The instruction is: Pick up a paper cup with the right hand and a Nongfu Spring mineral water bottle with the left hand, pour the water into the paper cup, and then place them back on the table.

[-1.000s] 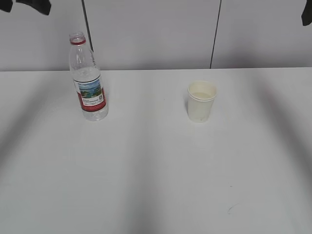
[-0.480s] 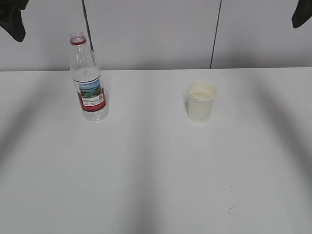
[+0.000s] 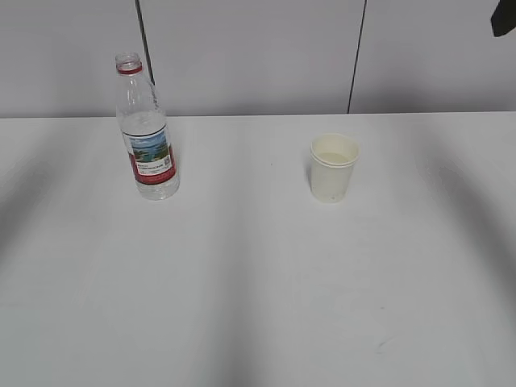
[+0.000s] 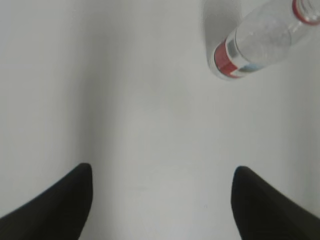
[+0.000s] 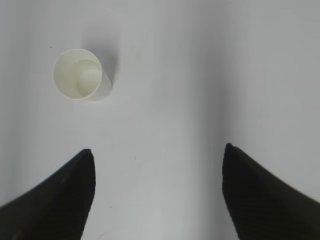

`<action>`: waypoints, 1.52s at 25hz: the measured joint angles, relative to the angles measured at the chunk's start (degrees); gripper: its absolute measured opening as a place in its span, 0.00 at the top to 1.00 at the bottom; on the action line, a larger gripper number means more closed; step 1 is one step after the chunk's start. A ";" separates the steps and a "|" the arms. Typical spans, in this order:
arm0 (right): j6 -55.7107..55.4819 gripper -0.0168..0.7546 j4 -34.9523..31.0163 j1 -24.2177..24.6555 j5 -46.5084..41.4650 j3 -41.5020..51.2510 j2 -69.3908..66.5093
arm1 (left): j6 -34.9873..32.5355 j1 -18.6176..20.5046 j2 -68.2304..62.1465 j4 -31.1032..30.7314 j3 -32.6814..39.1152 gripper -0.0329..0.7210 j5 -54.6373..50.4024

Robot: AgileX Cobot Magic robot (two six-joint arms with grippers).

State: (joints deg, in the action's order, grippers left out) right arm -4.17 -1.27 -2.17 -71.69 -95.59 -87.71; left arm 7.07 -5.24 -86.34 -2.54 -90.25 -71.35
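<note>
Basically nothing held: left hand (image 4: 160, 200) and right hand (image 5: 157, 192) both hover with jaws spread wide, empty. Nongfu Spring mineral water bottle (image 3: 146, 129) stands upright, long axis vertical, open neck up, well left of the paper cup (image 3: 333, 167), which also sits mouth up on the table (image 3: 258, 306). Risk: tall uncapped bottle could tip and spill if a finger clips it; light cup could crush or slide.

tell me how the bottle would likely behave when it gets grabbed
The bottle is tall on a narrow base, so a nudge near its neck could tip it. Its thin clear plastic would probably dent under a squeeze. It has no cap, so tilting may spill water.
</note>
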 joint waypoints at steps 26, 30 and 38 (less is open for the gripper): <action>6.82 0.22 -3.30 0.00 5.24 54.91 47.39 | -2.00 0.04 54.89 2.54 42.34 0.36 1.99; 7.18 0.22 -4.75 0.00 7.65 61.28 56.44 | -2.05 0.04 63.09 2.90 48.97 0.39 5.23; 12.40 0.22 -10.41 0.00 9.91 69.78 72.13 | -2.05 0.04 75.71 4.36 57.89 0.40 8.86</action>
State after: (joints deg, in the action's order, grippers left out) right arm 8.23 -11.68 -2.17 -61.79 -25.82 -15.59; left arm 5.02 -5.20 -10.62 1.82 -32.35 -62.49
